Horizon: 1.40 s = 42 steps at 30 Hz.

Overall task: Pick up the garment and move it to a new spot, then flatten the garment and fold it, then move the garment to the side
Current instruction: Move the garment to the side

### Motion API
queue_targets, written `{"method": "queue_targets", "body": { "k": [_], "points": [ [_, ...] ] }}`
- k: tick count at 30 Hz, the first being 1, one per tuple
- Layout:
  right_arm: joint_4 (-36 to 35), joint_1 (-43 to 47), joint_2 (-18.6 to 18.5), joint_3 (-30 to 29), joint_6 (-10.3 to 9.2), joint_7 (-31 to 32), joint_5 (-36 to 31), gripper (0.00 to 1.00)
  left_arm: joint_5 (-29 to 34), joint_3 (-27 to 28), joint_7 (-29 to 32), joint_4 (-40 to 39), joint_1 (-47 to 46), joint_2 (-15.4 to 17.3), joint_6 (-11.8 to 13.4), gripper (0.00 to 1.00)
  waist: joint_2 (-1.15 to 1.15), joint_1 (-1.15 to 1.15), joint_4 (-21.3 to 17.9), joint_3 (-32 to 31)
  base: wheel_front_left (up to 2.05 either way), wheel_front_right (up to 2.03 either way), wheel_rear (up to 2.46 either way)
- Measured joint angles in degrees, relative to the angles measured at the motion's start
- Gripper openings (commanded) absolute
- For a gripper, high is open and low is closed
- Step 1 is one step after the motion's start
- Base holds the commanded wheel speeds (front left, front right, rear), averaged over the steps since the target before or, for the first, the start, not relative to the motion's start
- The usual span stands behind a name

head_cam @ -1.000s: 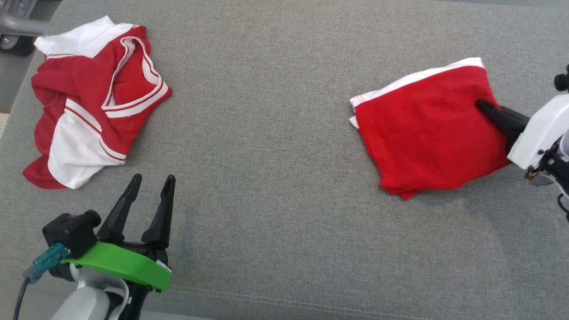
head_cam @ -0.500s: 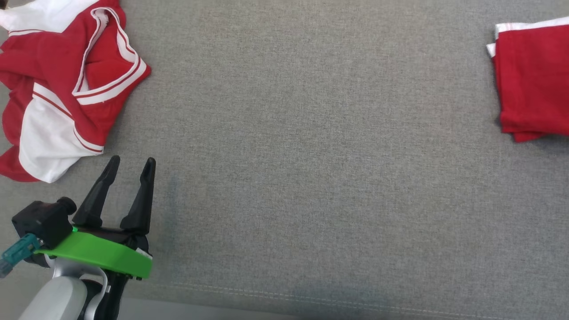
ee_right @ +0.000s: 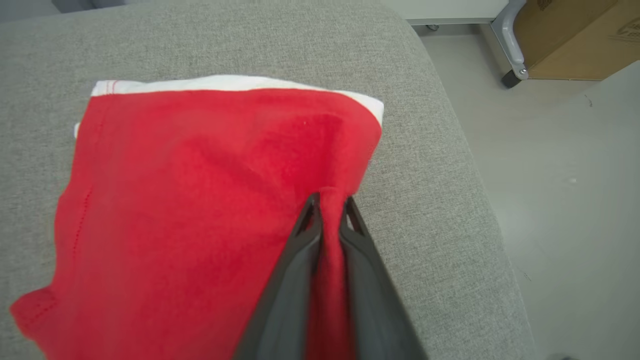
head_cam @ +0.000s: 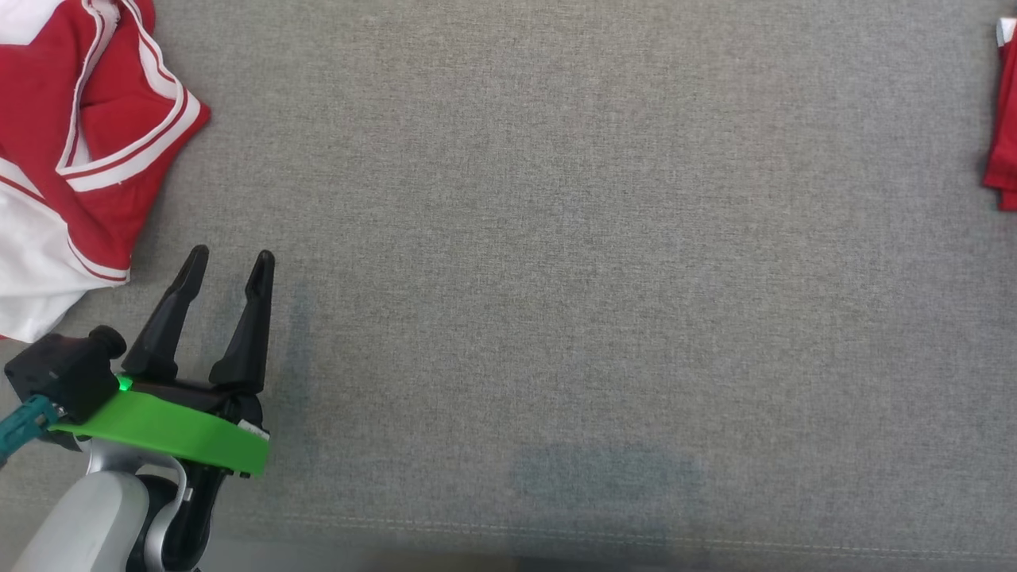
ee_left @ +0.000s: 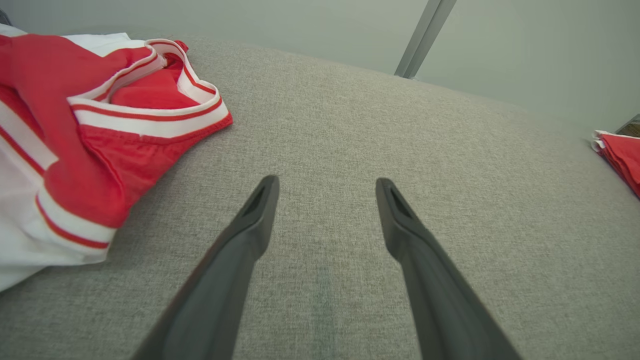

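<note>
Left: crumpled red-and-white jersey (head_cam: 71, 135) lies untouched at the far-left corner of the grey padded surface (head_cam: 556, 278). Left gripper (head_cam: 232, 254) is just beside it, jaws wide, holding nothing. Right: folded red garment (ee_right: 200, 190) lies flat near the surface's right edge, white hem on its far side. Right gripper (ee_right: 331, 200) is nearly closed, pinching a ridge of cloth at the garment's right side. Looks like the last step, move-to-side, with the placement about done. Next: open the jaws fully and back straight out along the fingers, so the pinched layer doesn't drag and spoil the fold.
</note>
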Motion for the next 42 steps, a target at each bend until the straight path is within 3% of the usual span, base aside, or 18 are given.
{"method": "queue_targets", "body": {
  "k": [1,2,12,24,30,37,42],
  "points": [
    [0.2,0.0,0.0,-0.1,-0.03,-0.8,-0.9,0.65,0.0,0.0,0.0,0.0,-0.4,0.0,0.0,1.00,0.00,0.00,-0.1,0.1,0.00,0.00,0.00],
    [0.3,0.1,0.0,-0.2,-0.04,-1.6,-1.8,1.00,-0.1,0.0,0.0,-0.1,-0.6,0.0,0.0,1.00,0.00,0.00,-0.1,0.1,0.00,0.00,0.00],
    [2.7,2.1,2.6,-2.2,-0.05,-7.5,-5.2,1.00,-1.4,2.2,-0.2,1.4,-0.6,-0.2,0.0,1.00,0.00,0.00,-1.3,-1.4,0.00,0.00,0.00],
    [-10.3,3.3,9.8,-2.0,-0.04,-26.0,-6.4,1.00,-0.9,6.9,-1.3,5.8,-0.6,1.4,0.0,1.00,0.00,0.00,-3.1,-5.9,0.00,0.00,0.00],
    [-15.4,10.1,15.0,2.3,0.11,-32.9,-8.7,1.00,-0.9,8.2,-1.9,7.4,1.1,0.7,0.0,1.00,0.00,0.00,-4.3,-9.6,0.00,0.00,0.00],
    [-17.9,19.1,21.8,8.2,0.03,-38.3,-10.2,1.00,-0.1,5.7,-2.1,9.7,5.6,-0.4,-0.1,1.00,0.00,-0.01,-5.8,-14.6,0.00,0.00,0.00],
    [-18.1,24.5,24.5,9.9,0.03,-41.2,-11.8,1.00,1.6,3.7,-2.1,11.0,8.0,-1.0,-0.3,1.00,0.00,-0.01,-6.8,-18.2,0.00,0.00,0.00]
  ]
}}
